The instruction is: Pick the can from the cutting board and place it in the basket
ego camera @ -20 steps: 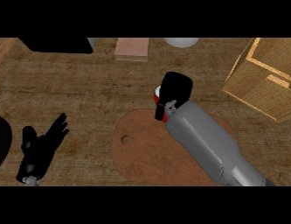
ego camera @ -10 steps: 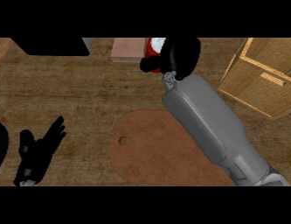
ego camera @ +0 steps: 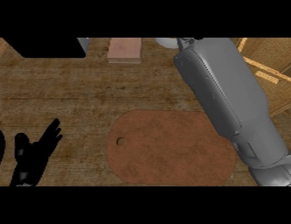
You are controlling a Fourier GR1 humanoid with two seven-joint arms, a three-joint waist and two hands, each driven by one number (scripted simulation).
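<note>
1. Head view: the left robot hand (ego camera: 35, 155) rests at the lower left of the bench (ego camera: 77, 92). It is wide, with its fingers straight and pointing up, and it holds nothing.
2. The right forearm (ego camera: 225, 96) runs from the lower right corner up past the view's top edge, just beside the basket (ego camera: 283, 74). The right robot hand lies beyond that edge, so I cannot tell its state.
3. The brown cutting board (ego camera: 167, 148) lies flat in the middle, its right edge under the forearm. The can shows nowhere in this view, so its place cannot be told.
4. A tan block (ego camera: 124, 49) sits at the far edge.
</note>
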